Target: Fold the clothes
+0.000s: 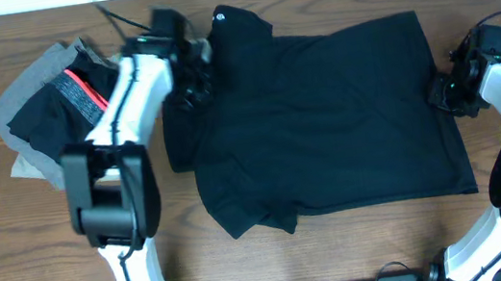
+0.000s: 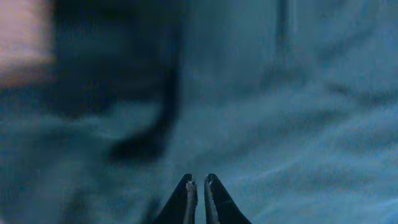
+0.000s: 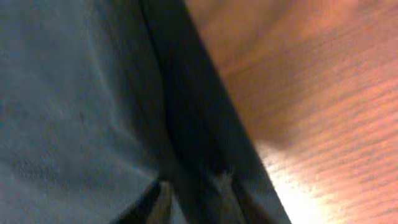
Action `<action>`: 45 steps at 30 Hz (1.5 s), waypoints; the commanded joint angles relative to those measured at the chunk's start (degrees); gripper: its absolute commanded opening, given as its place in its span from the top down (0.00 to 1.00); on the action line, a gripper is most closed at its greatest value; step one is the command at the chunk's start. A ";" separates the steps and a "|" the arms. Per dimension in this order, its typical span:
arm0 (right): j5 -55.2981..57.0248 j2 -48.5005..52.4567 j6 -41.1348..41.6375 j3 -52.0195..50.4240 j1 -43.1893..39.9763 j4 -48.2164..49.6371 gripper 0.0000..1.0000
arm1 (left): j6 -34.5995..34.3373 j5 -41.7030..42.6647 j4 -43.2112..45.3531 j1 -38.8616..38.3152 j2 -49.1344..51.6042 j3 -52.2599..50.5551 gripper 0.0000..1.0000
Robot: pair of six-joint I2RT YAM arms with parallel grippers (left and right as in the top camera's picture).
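- Shirt [image 1: 326,121], black, lies mostly flat mid-tabletop [image 1: 343,254], neck toward the left; left side is rumpled and the near-left corner curls under.
- No finished fold is visible, so folding looks barely begun.
- Pile [image 1: 43,110] of grey, tan and red-banded black pieces sits unfolded at the far-left corner.
- Left gripper [image 1: 191,95] is at the shirt's left shoulder, fingertips pressed nearly together; can't tell if cloth is caught.
- Right gripper [image 3: 193,193] is closing at the shirt's right edge.
- Label [image 1: 219,13] is white, on the far-left sleeve, and too small to read.
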 commanded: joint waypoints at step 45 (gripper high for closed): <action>-16.17 4.33 -10.51 0.74 -1.75 5.09 0.77 | 1.36 -6.99 -1.27 -0.70 4.17 -3.45 0.92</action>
